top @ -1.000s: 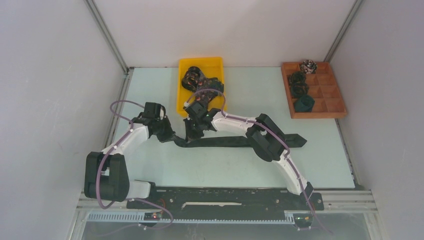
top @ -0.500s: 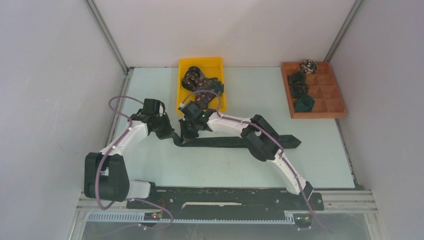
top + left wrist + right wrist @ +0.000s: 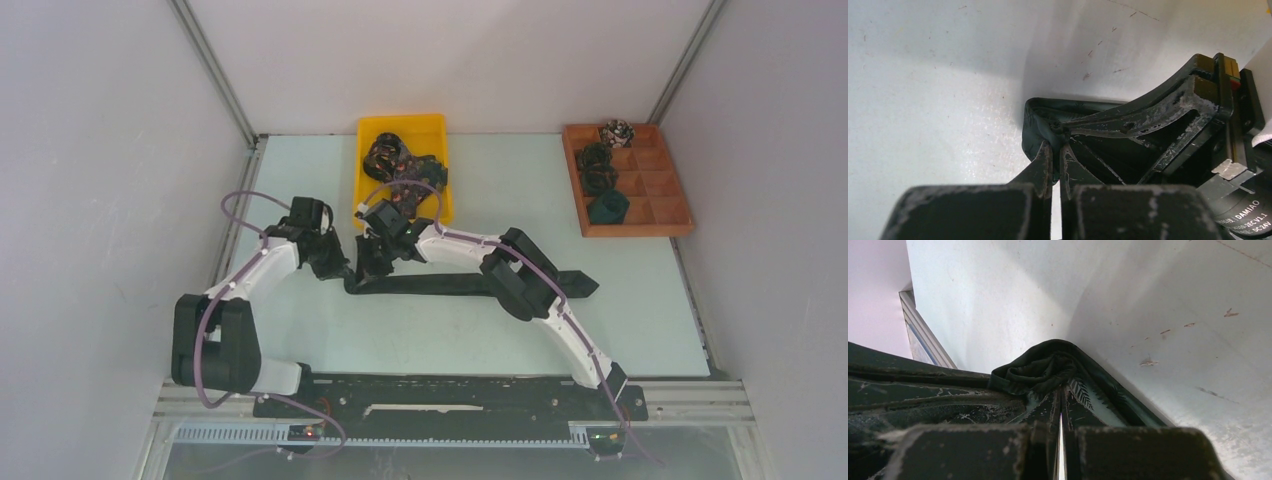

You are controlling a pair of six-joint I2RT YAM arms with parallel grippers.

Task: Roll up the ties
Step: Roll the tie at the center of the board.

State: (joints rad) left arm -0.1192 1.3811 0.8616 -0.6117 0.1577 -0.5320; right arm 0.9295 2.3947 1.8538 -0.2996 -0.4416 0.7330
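Observation:
A long dark tie (image 3: 440,284) lies flat across the middle of the table, its pointed end to the right. My left gripper (image 3: 343,272) and right gripper (image 3: 372,268) meet at its left end, both shut on the fabric. In the left wrist view my left gripper (image 3: 1058,147) pinches a dark green fold of the tie (image 3: 1035,125), with the right gripper's finger (image 3: 1148,115) just beyond. In the right wrist view my right gripper (image 3: 1061,395) clamps the bunched tie end (image 3: 1038,367), which has a pale leaf pattern.
A yellow bin (image 3: 400,119) behind the grippers holds a heap of loose ties (image 3: 400,165). A wooden compartment tray (image 3: 640,229) at the back right holds rolled ties (image 3: 600,180). The left wall rail (image 3: 235,220) runs close to the left arm.
The right gripper has shifted a little to the left, dragging the tie with it. Its pointed right end has slid leftward along the table.

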